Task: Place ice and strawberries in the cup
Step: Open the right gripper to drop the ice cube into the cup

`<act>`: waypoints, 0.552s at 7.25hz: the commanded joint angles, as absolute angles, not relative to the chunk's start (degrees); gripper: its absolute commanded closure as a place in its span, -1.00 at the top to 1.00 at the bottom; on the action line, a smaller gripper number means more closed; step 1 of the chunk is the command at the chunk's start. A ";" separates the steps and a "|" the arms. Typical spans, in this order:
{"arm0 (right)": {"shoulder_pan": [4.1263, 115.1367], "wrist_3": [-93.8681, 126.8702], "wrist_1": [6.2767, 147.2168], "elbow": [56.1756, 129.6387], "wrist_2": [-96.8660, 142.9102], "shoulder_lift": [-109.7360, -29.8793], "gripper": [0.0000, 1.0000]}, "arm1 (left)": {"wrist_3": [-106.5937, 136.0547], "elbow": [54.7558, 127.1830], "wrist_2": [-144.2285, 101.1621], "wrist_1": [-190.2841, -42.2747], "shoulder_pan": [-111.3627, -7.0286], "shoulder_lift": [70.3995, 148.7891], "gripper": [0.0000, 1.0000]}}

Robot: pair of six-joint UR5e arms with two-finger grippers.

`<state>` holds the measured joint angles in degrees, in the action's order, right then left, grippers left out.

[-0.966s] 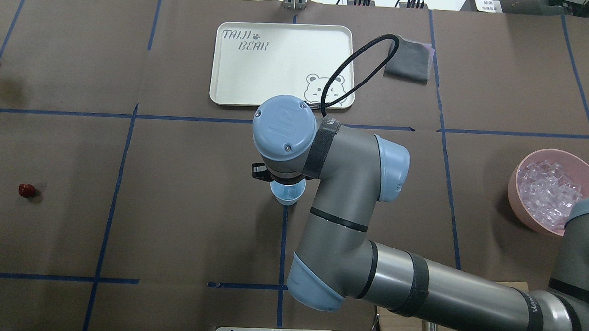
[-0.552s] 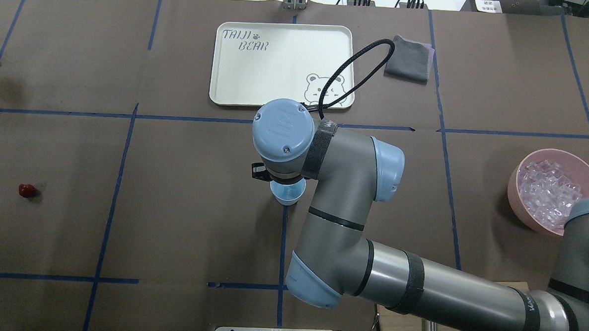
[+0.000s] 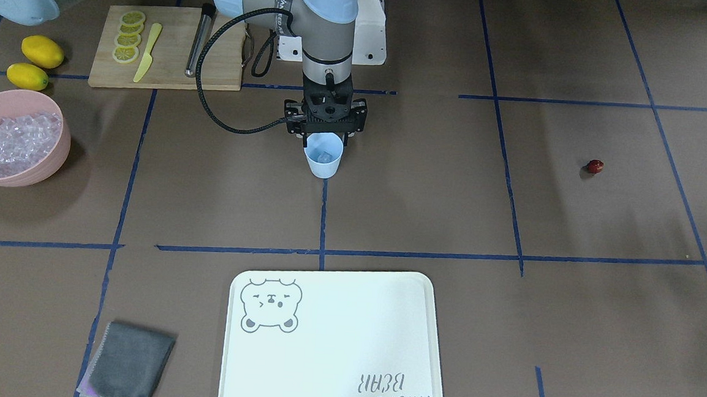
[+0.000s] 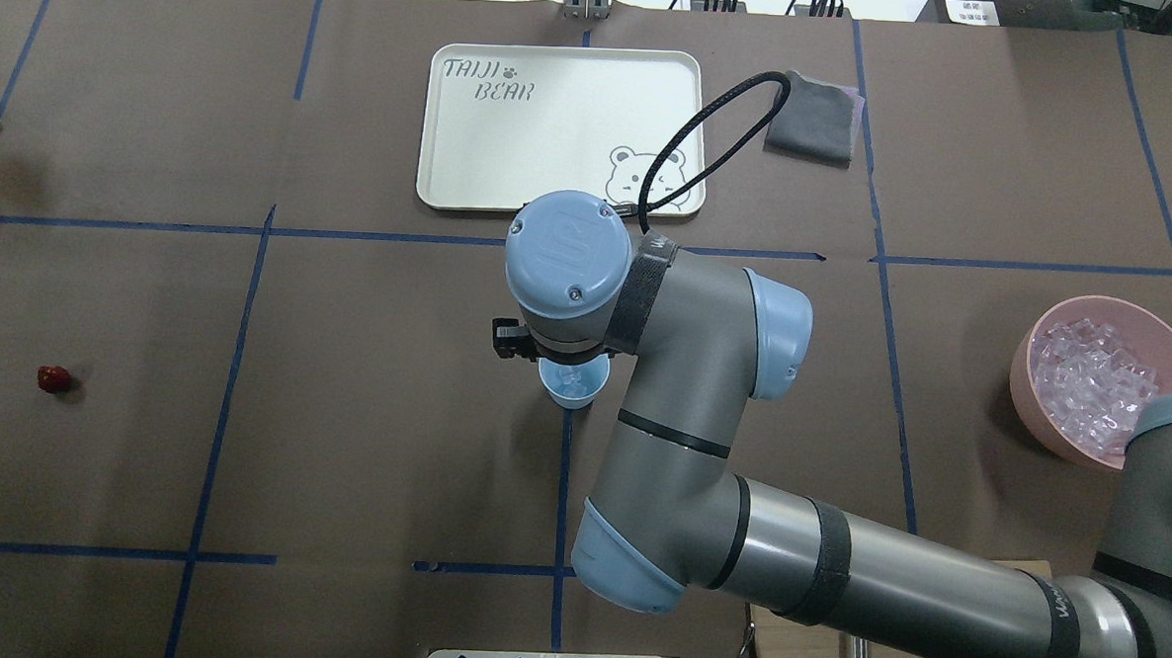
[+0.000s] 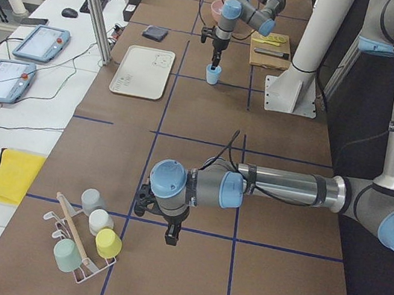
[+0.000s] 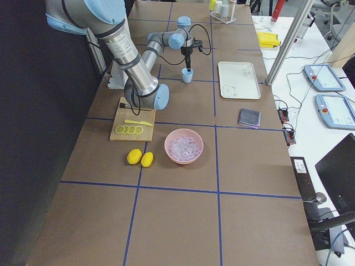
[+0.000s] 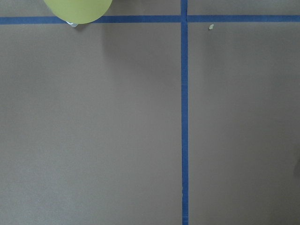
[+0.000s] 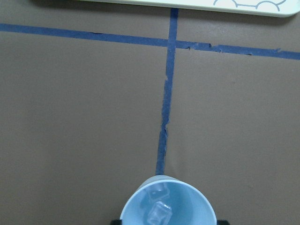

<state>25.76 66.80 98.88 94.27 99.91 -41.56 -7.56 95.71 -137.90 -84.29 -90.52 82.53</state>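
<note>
Compared with the overhead view a moment earlier, the black flank of the right gripper (image 3: 325,130) juts further from under the wrist, and ice cubes (image 8: 159,212) now show inside the cup (image 3: 323,163); the right arm reaches from the table's right side to its centre, with the wrist vertical and the gripper pointing straight down just above the cup's mouth; its fingers stand wide and hold nothing, a dark tip on each side of the rim in the wrist view; the cup stands upright on a blue tape line, near the tray (image 4: 555,130); the strawberry (image 4: 53,378) lies well apart to the left; the pink bowl (image 4: 1027,373) of loose ice (image 4: 1088,381) sits at the right; the left gripper (image 5: 171,235) hangs downward beside a cup rack (image 5: 82,246), and its opening cannot be judged.
</note>
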 commanded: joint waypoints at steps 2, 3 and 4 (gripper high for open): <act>33.36 63.48 99.14 95.97 107.54 -42.88 0.99 | -7.56 95.71 -137.90 -84.29 -90.44 82.53 1.00; 35.66 58.93 99.14 98.15 109.58 -45.76 0.99 | -7.56 95.71 -137.90 -84.29 -90.35 82.53 1.00; 37.86 54.80 99.14 101.65 111.08 -49.62 0.99 | -7.56 95.71 -137.90 -84.29 -90.35 82.53 1.00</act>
<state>34.84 59.85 99.13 98.10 108.66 -45.53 -7.56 95.71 -137.91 -84.29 -90.39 82.53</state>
